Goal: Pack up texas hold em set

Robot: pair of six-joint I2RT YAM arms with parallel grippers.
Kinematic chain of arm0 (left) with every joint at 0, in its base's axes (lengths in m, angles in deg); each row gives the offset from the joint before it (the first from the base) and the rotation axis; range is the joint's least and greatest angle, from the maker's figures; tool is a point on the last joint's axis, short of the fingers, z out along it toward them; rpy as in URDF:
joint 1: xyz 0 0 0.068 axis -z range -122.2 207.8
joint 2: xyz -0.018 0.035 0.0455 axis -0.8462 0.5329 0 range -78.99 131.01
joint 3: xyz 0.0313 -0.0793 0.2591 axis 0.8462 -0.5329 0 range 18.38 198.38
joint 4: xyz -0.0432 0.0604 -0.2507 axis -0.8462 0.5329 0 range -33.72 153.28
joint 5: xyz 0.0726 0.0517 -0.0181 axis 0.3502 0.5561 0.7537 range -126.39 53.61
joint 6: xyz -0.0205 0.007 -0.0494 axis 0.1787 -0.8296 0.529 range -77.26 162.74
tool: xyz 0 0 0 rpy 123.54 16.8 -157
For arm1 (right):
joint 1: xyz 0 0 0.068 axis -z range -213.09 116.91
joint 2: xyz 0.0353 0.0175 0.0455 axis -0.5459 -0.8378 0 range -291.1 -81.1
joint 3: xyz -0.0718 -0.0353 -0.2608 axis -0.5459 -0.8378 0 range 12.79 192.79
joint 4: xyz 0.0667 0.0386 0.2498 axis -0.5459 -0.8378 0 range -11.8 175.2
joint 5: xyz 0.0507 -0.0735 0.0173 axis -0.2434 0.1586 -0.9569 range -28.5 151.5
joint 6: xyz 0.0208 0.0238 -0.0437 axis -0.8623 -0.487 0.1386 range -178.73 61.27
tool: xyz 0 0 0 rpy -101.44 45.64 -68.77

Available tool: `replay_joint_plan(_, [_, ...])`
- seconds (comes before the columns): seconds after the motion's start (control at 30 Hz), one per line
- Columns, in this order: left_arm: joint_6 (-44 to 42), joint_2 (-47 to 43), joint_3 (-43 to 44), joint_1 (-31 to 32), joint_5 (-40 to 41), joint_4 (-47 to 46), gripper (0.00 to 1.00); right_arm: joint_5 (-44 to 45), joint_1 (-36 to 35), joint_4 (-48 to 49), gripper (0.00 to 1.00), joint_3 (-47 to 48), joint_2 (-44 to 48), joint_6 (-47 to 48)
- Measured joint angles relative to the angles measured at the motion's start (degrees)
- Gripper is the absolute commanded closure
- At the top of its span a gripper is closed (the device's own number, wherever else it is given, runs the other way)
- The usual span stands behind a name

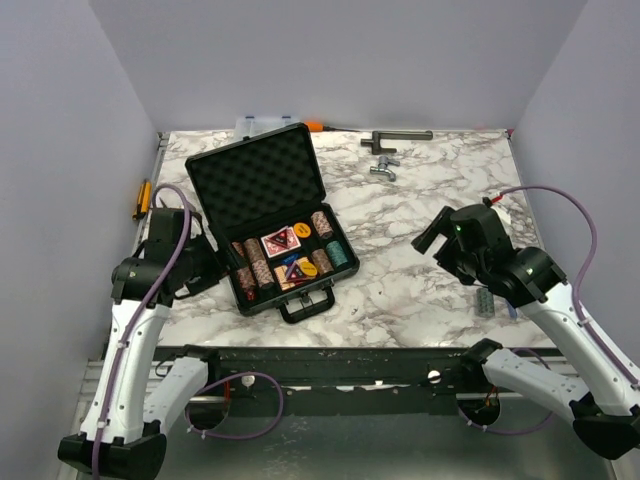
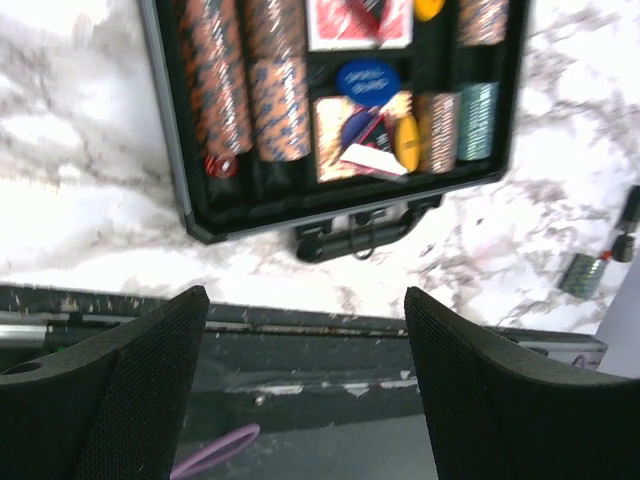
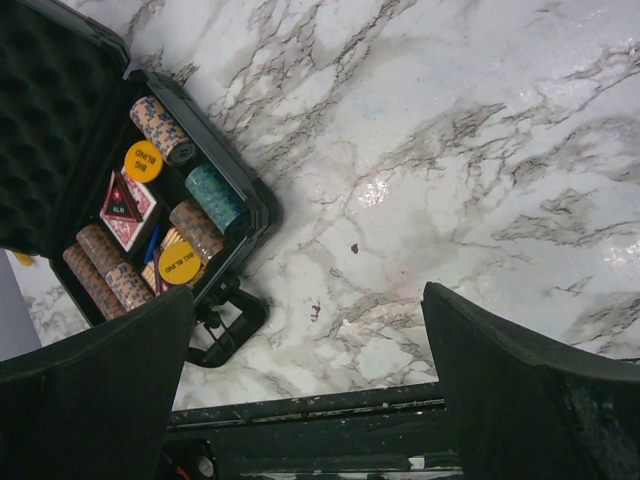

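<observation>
On table point(image 1: 430, 270), at 9 o'clock of centre: case point(image 1: 262, 178). Sits open, lid up toward 12, handle toward 6. Keeps close to the near edge at 6 and to the left arm at 9. Offers wide bare marble from 2 to 4 o'clock. Leaves room above the lid for swinging it down.

At 9 o'clock of the tray: left gripper point(image 2: 305, 320), spread wide, pinching nothing. Well apart at 3 o'clock: right gripper point(image 3: 305, 300), spread wide too, empty.

Along the far edge, 12 to 1 o'clock: tools point(image 1: 385, 168), clear of the lid's path.

Bedded in the tray: brown chips point(image 2: 275, 100), teal chips point(image 2: 477, 120), cards point(image 1: 282, 241), yellow and blue discs point(image 3: 143, 162). Looks nearly packed; leaves lid closing and latching.

At 4 o'clock, beside the right arm: small grey-green piece point(image 1: 485, 303), possibly belonging inside; cannot tell.
</observation>
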Motion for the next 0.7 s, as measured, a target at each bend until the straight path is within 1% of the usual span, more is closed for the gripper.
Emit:
replay_joint_plan(0.2, [-4.09,5.44,13.64,0.00,1.05,-1.66,0.23,-0.87,0.00,0.92,0.01,0.00,-1.31,0.00])
replay_joint_plan(0.3, [-5.70,9.84,20.00,0.00,2.47,-3.32,0.23,-1.22,0.00,1.22,0.01,0.00,-2.38,0.00])
replay_joint_plan(0.4, [-7.08,15.32,27.28,-0.02,5.57,-4.46,0.23,-1.33,0.00,1.20,0.01,0.00,-2.89,0.00])
replay_joint_plan(0.57, [-7.74,21.68,36.59,-0.20,10.45,-5.51,0.22,-1.66,0.00,1.22,0.01,-0.07,-2.38,-0.07])
replay_joint_plan(0.7, [-7.67,27.52,44.17,-1.75,10.95,-5.68,0.23,-1.73,0.00,1.20,0.01,-1.40,-0.85,-0.66])
